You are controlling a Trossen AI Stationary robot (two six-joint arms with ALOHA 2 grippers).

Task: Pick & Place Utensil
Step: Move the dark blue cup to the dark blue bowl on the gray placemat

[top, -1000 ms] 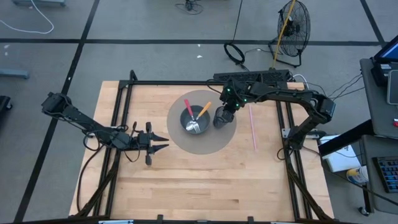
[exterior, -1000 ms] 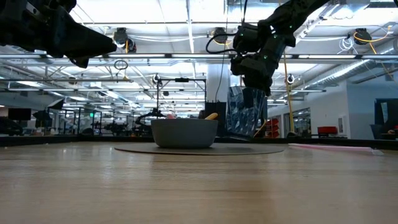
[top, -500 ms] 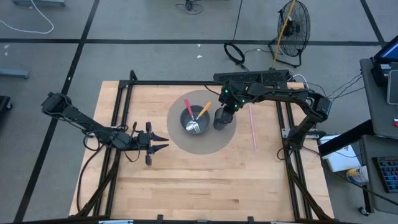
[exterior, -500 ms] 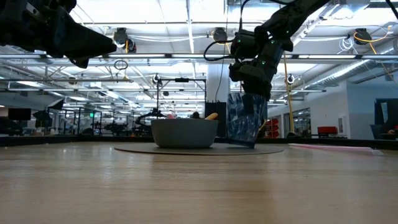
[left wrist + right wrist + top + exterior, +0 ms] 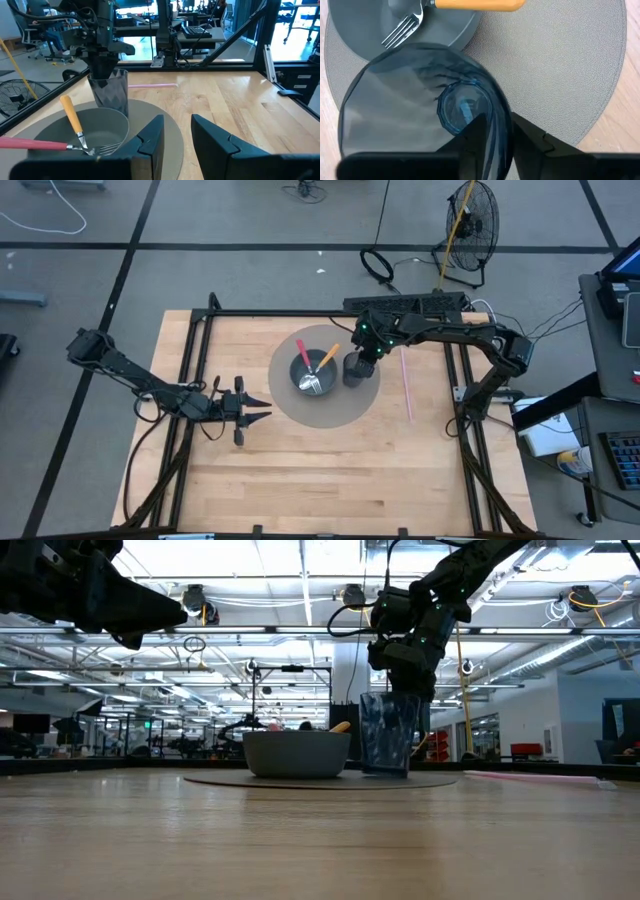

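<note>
No legible writing; blue glass [image 5: 388, 734] unmarked

Bowl [image 5: 311, 373] on mat [image 5: 330, 412], two utensils [image 5: 320, 364] inside; cup [image 5: 354, 370] just right of bowl, straw [image 5: 407, 383] farther right.

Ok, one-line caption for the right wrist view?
Right tool straddling the rim of a blue glass on the grey mat, beside the bowl.
</note>
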